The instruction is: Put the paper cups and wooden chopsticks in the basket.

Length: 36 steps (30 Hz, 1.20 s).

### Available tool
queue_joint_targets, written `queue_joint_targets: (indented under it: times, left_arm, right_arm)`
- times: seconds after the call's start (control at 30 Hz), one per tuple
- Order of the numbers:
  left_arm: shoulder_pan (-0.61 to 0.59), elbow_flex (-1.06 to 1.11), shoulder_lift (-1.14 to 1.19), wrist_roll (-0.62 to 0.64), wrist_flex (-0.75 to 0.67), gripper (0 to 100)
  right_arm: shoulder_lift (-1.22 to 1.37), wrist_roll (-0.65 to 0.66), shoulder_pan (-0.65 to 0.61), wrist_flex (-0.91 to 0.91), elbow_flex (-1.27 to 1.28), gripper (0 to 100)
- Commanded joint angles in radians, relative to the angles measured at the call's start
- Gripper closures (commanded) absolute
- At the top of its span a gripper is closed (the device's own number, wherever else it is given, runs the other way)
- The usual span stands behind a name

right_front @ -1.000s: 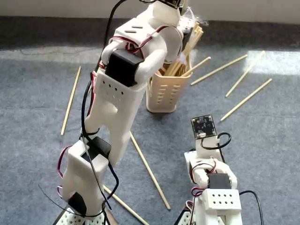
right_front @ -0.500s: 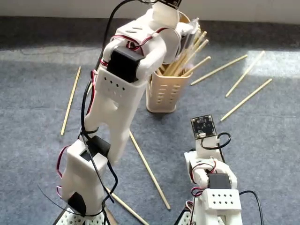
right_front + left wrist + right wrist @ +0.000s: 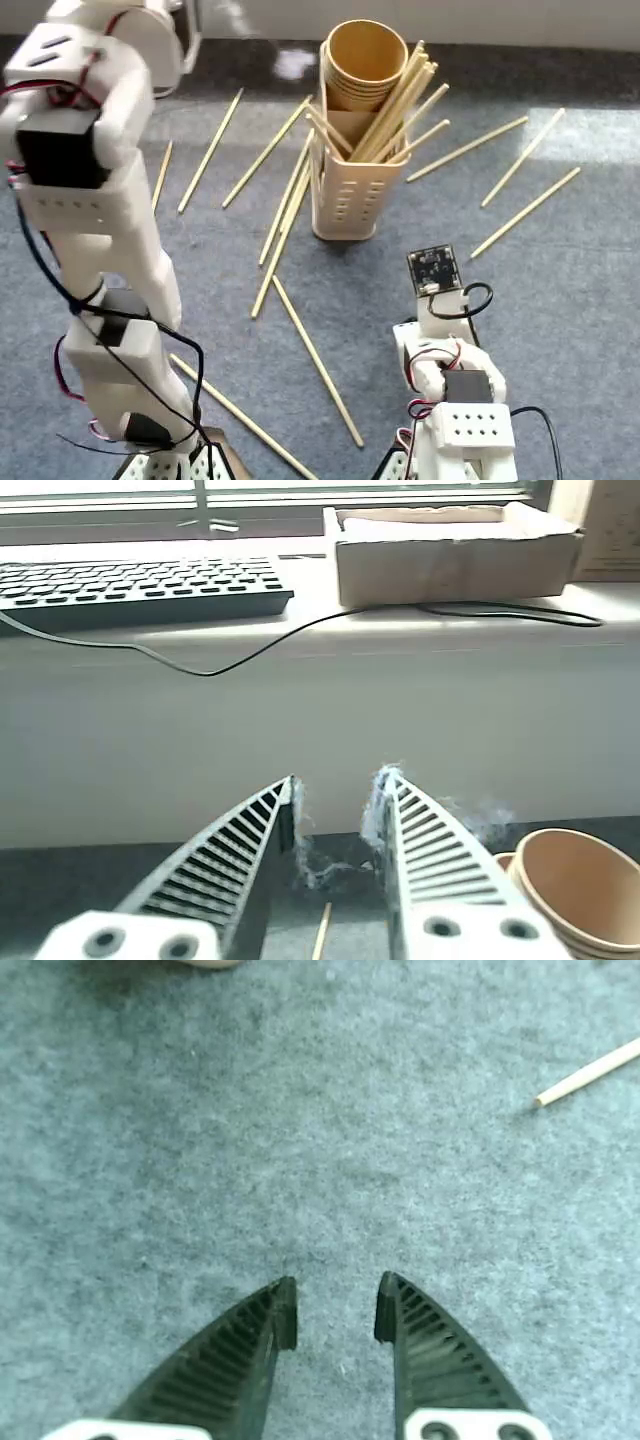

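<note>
Beige basket [image 3: 355, 200] stands at 12 o'clock in the high view, with cups [image 3: 365, 55] inside. The left arm [image 3: 90, 190] has swung away to 10, so we judge many chopsticks [image 3: 313, 355] still wait on the carpet [image 3: 560, 300]. In the left wrist view, the left gripper [image 3: 338, 790] is empty, jaws apart. In the right wrist view, the right gripper [image 3: 336, 1295] is the same.

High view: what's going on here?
Neither arm is handling anything right now. The paper cups sit stacked in the basket alongside a bundle of chopsticks. Many loose chopsticks lie on the grey carpet around it. The left gripper and the right gripper are both empty, jaws open.
</note>
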Motion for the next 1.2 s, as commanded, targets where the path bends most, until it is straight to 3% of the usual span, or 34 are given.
queue_joint_targets:
  times: [0.0, 0.07, 0.13, 0.2, 0.27, 0.3, 0.33, 0.4, 0.43, 0.47, 0.53, 0.57, 0.6, 0.67, 0.7, 0.73, 0.8, 0.9, 0.93, 1.03, 1.07, 1.13, 1.17]
  left_arm:
    - [-0.231, -0.054, -0.061, 0.005, 0.207, 83]
    - [-0.381, -0.062, -0.073, -0.012, 0.318, 83]
    - [-0.559, 0.015, -0.065, -0.138, 0.336, 83]
    - [-0.624, 0.251, 0.007, -0.344, 0.33, 83]
    - [-0.705, 0.433, 0.068, -0.635, 0.305, 83]
    - [-0.788, 0.424, 0.067, -0.672, 0.288, 83]
    - [-0.86, 0.418, 0.068, -0.614, 0.259, 83]
    - [-0.932, 0.483, 0.119, -0.5, 0.083, 83]
    - [-0.941, 0.518, 0.153, -0.548, -0.011, 83]
    - [-0.928, 0.539, 0.176, -0.671, -0.009, 83]
    - [-0.895, 0.545, 0.183, -1.013, 0.146, 83]
    - [-0.895, 0.544, 0.188, -1.077, 0.199, 83]
    - [-0.898, 0.536, 0.193, -1.003, 0.173, 83]
    - [-0.944, 0.516, 0.196, -0.589, 0.061, 83]
    - [-0.958, 0.504, 0.197, -0.477, 0.025, 83]
    - [-0.941, 0.499, 0.199, -0.522, 0.018, 83]
    - [-0.885, 0.512, 0.206, -0.738, 0.061, 84]
    - [-0.946, 0.483, 0.194, -0.368, 0.005, 91]
    - [-0.94, 0.456, 0.188, -0.433, 0.026, 92]
    - [-0.797, 0.478, 0.197, -1.014, 0.295, 92]
    - [-0.796, 0.483, 0.202, -0.928, 0.302, 92]
    - [-0.826, 0.438, 0.202, -0.554, 0.222, 92]
    - [-0.832, 0.417, 0.203, -0.488, 0.196, 91]
  right_arm:
    - [-0.012, 0.011, 0.007, -0.018, -0.007, 85.5]
    - [-0.012, 0.011, 0.007, -0.018, -0.007, 85.5]
    - [-0.012, 0.011, 0.007, -0.018, -0.005, 85.5]
    - [-0.012, 0.011, 0.007, -0.018, -0.005, 85.5]
    - [-0.012, 0.011, 0.007, -0.018, -0.007, 85.5]
    - [-0.012, 0.011, 0.007, -0.018, -0.007, 85.5]
    - [-0.012, 0.011, 0.007, -0.018, -0.007, 85.5]
    - [-0.012, 0.011, 0.007, -0.018, -0.007, 85.5]
    - [-0.012, 0.011, 0.007, -0.018, -0.007, 85.5]
    - [-0.012, 0.011, 0.007, -0.018, -0.007, 85.5]
    - [-0.012, 0.011, 0.007, -0.018, -0.007, 85.5]
    - [-0.012, 0.011, 0.007, -0.018, -0.007, 85.5]
    - [-0.012, 0.011, 0.007, -0.018, -0.007, 85.5]
    - [-0.012, 0.011, 0.007, -0.018, -0.007, 85.5]
    - [-0.012, 0.009, 0.007, -0.018, -0.007, 85.5]
    - [-0.012, 0.009, 0.007, -0.018, -0.005, 85.5]
    - [-0.012, 0.009, 0.007, -0.018, -0.005, 85.5]
    - [-0.012, 0.009, 0.007, -0.018, -0.005, 85.5]
    - [-0.012, 0.009, 0.007, -0.018, -0.005, 85.5]
    - [-0.012, 0.011, 0.007, -0.018, -0.005, 85.5]
    - [-0.012, 0.011, 0.007, -0.018, -0.007, 85.5]
    - [-0.012, 0.011, 0.007, -0.018, -0.007, 85.5]
    - [-0.012, 0.011, 0.007, -0.018, -0.007, 85.5]
